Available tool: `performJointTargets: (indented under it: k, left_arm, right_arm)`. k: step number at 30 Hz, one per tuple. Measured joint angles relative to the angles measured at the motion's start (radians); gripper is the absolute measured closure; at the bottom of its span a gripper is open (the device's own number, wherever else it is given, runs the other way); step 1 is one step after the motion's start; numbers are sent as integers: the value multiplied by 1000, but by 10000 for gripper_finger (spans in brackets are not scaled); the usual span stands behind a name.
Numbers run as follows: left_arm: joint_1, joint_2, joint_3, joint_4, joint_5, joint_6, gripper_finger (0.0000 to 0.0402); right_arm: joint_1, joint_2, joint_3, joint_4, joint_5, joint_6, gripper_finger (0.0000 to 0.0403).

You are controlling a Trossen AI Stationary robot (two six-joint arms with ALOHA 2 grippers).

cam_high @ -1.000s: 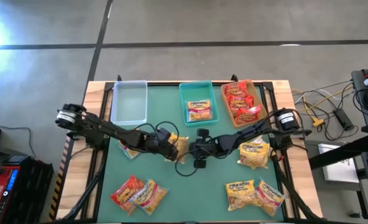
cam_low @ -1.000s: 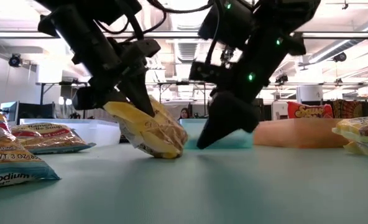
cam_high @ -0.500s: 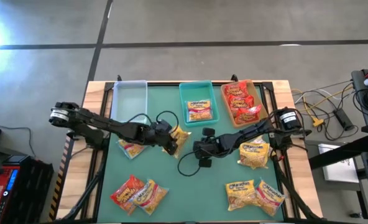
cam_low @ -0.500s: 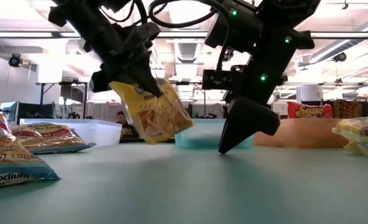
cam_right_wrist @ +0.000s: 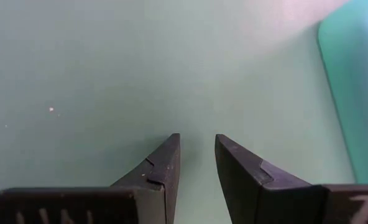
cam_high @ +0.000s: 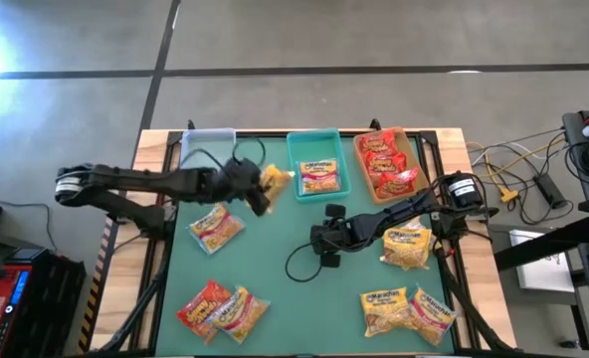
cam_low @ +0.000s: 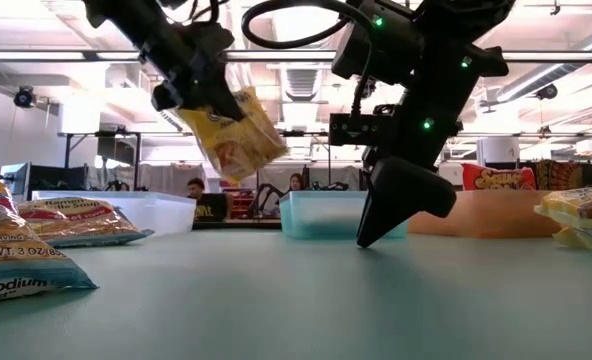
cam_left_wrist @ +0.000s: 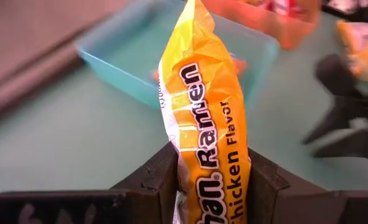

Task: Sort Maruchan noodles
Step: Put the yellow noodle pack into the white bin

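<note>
1. the left gripper (cam_high: 260, 187) is clamped on a yellow chicken-flavor ramen packet (cam_left_wrist: 206, 118), one dark finger pressed against each side of it.
2. that packet (cam_low: 234, 130) is lifted clear of the green mat, tilted, hanging in the air just beside the teal bin (cam_high: 314, 164), between it and the clear bin (cam_high: 207, 162).
3. the right gripper (cam_right_wrist: 195, 163) has its fingers slightly apart with nothing between them; its tips point down at bare mat near the table's middle (cam_high: 326, 239).
4. in the low view the right gripper (cam_low: 376, 228) sits just above the mat in front of the teal bin (cam_low: 321, 215).
5. the teal bin already holds one yellow packet (cam_high: 319, 177).
6. the tan bin (cam_high: 364, 169) holds several red packets (cam_high: 386, 162).
7. one multicoloured packet (cam_high: 217, 227) lies on the mat below the left arm.
8. two more packets (cam_high: 221, 308) lie at the near left corner.
9. a yellow packet (cam_high: 408, 245) lies by the right arm, and a pair (cam_high: 406, 310) lies at the near right corner.
</note>
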Motion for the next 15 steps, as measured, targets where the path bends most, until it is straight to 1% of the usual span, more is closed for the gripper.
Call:
performJointTargets:
  k: [8,12,15]
  left_arm:
    - [223,-127,4,-94,-2,288,292]
    - [331,-143,58,-220,-3,438,292]
    - [406,-130,119,-339,-37,563,292]
  right_arm:
    - [0,0,0,-2,0,21,310]
    - [0,0,0,-2,0,21,310]
    - [0,0,0,-2,0,21,310]
